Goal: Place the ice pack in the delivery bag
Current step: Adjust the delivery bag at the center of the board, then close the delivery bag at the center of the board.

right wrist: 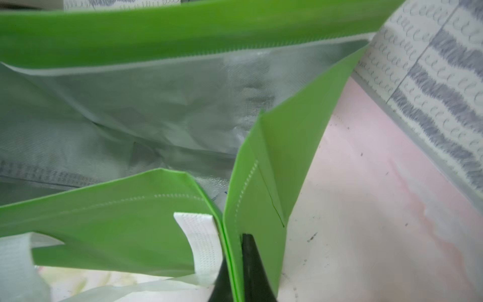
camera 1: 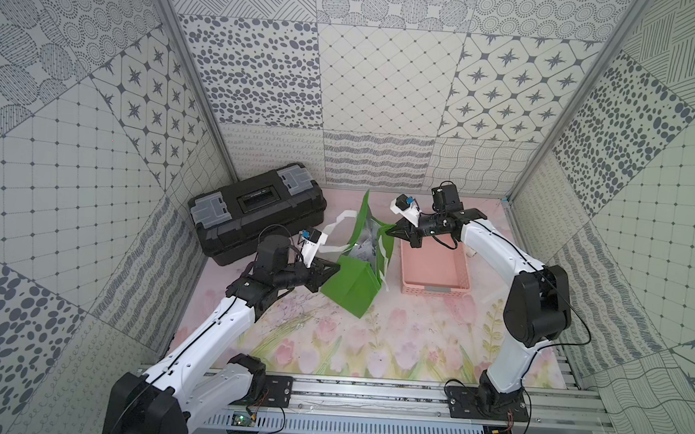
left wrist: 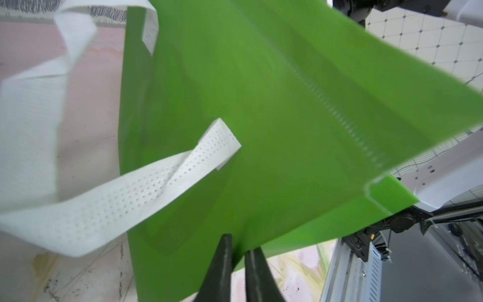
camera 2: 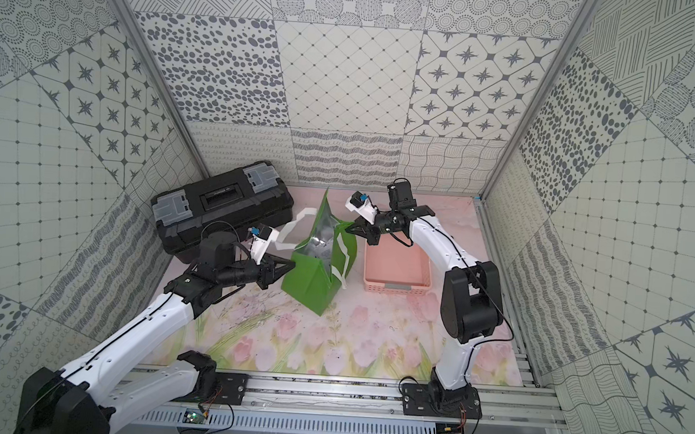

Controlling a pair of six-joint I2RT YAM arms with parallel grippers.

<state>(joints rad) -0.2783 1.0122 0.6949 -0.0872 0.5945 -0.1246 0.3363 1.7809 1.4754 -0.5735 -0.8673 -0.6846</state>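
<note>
The delivery bag (camera 1: 352, 282) (camera 2: 313, 280) is bright green and stands open mid-table, its silver lining (right wrist: 156, 104) showing. My left gripper (camera 1: 336, 268) (left wrist: 240, 243) is shut on the bag's near-left edge, with green fabric (left wrist: 261, 130) pinched between the jaws. My right gripper (camera 1: 394, 230) (right wrist: 235, 251) is shut on the bag's far-right rim corner, one finger on each side of the green panel. A pale shape with dark print (camera 1: 362, 248) lies inside the bag's mouth; I cannot tell whether it is the ice pack.
A black toolbox (camera 1: 255, 208) sits closed at the back left. A pink perforated basket (camera 1: 434, 291) stands right of the bag, under the right arm. White strap handles (camera 1: 337, 221) (left wrist: 130, 198) hang loose off the bag. Patterned walls enclose the floral table.
</note>
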